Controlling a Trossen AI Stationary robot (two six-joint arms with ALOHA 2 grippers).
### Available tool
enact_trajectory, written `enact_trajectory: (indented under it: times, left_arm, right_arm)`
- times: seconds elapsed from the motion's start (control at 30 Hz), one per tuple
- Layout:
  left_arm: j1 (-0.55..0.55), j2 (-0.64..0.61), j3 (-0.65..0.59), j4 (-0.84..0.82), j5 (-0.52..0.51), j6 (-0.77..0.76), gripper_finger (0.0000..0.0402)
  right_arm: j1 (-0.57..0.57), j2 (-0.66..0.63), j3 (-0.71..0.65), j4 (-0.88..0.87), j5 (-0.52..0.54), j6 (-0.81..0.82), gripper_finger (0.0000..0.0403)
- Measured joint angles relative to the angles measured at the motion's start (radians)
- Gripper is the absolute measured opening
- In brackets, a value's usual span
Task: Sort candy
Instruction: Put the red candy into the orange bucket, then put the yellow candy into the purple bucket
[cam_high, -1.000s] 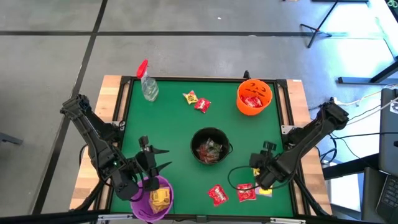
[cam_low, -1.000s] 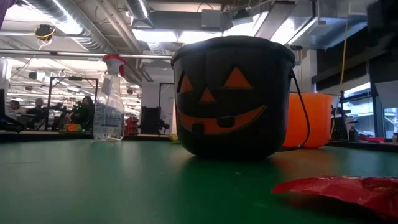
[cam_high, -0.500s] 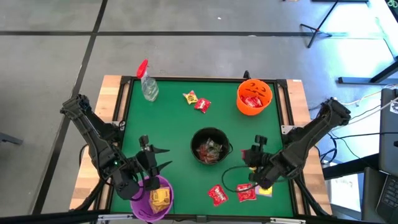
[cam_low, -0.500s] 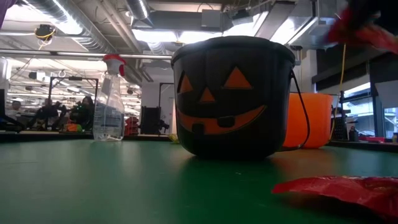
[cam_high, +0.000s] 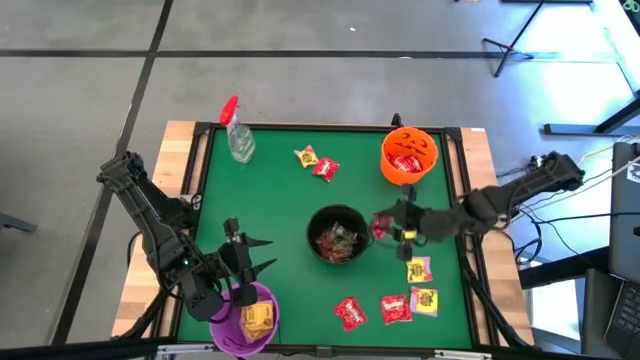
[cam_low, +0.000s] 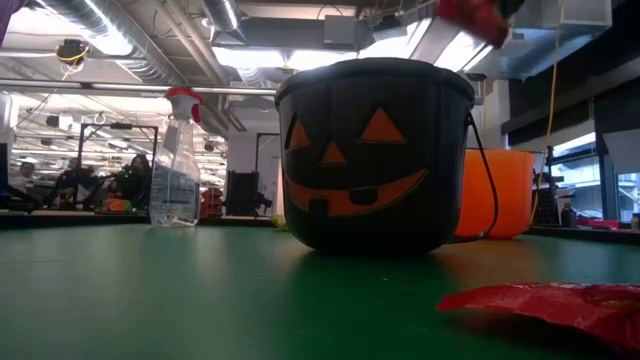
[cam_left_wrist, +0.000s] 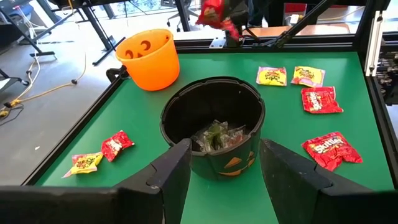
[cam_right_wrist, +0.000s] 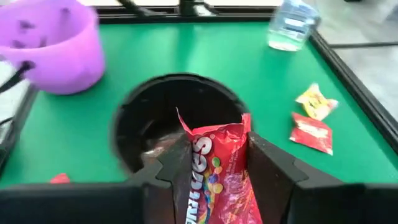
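My right gripper (cam_high: 384, 228) is shut on a red candy packet (cam_right_wrist: 213, 167) and hovers just right of the black pumpkin bucket (cam_high: 338, 236), which holds several dark packets. The left wrist view shows that packet (cam_left_wrist: 213, 12) in the air beyond the bucket (cam_left_wrist: 214, 124). My left gripper (cam_high: 256, 256) waits open over the near left of the table, beside the purple bowl (cam_high: 250, 316) with yellow candy in it. Red packets (cam_high: 350, 313) (cam_high: 396, 308) and yellow packets (cam_high: 425, 300) (cam_high: 418, 270) lie flat at the near right. One yellow (cam_high: 305, 157) and one red packet (cam_high: 326, 169) lie on the far side. My right gripper pinches the red packet between its two fingers (cam_right_wrist: 264, 163), by the packet's lower half (cam_right_wrist: 217, 186). Its free end (cam_right_wrist: 208, 134) sticks out past the fingertips. The arm reaches in from the table's right. The packet is lifted clear of the table.
An orange bucket (cam_high: 408, 155) with red candy stands at the far right, and a clear spray bottle with a red top (cam_high: 237, 135) at the far left. In the low view a red packet (cam_low: 560, 305) lies on the green mat in front of the black bucket (cam_low: 375, 150).
My right gripper has risen from the packets at the near right, carrying a red packet. It has moved toward the far edge and leftward, up to the black bucket's right side. The red packet is lifted clear, and a yellow packet now shows where the gripper stood.
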Motion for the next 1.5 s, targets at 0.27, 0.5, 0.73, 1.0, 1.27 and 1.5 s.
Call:
enact_trajectory:
  times: [0.27, 0.5, 0.73, 1.0, 1.27, 1.5]
  left_arm:
    - [0.0, 0.0, 0.0, -0.001, 0.0, 0.003, 0.0179]
    - [0.003, 0.0, 0.0, -0.005, 0.0, 0.003, 0.0179]
    - [0.003, 0.0, 0.0, -0.009, 0.0, 0.003, 0.0179]
    - [0.003, 0.0, 0.0, -0.009, 0.0, 0.003, 0.0179]
    - [0.003, 0.0, 0.0, -0.009, 0.0, 0.001, 0.0179]
    - [0.003, 0.0, 0.0, -0.009, 0.0, -0.001, 0.0179]
  right_arm:
    - [-0.343, -0.174, -0.149, 0.035, -0.033, -0.072, 0.0134]
    - [-0.721, -0.279, -0.222, 0.135, -0.064, -0.169, 0.0134]
    - [-1.072, -0.243, -0.255, 0.134, -0.296, -0.2, 0.0134]
    - [-1.271, -0.168, -0.265, 0.061, -0.412, -0.172, 0.0157]
    - [-1.285, -0.175, -0.248, 0.045, -0.518, -0.162, 0.0206]
    - [-1.284, -0.214, -0.151, -0.031, -0.653, -0.182, 0.0214]
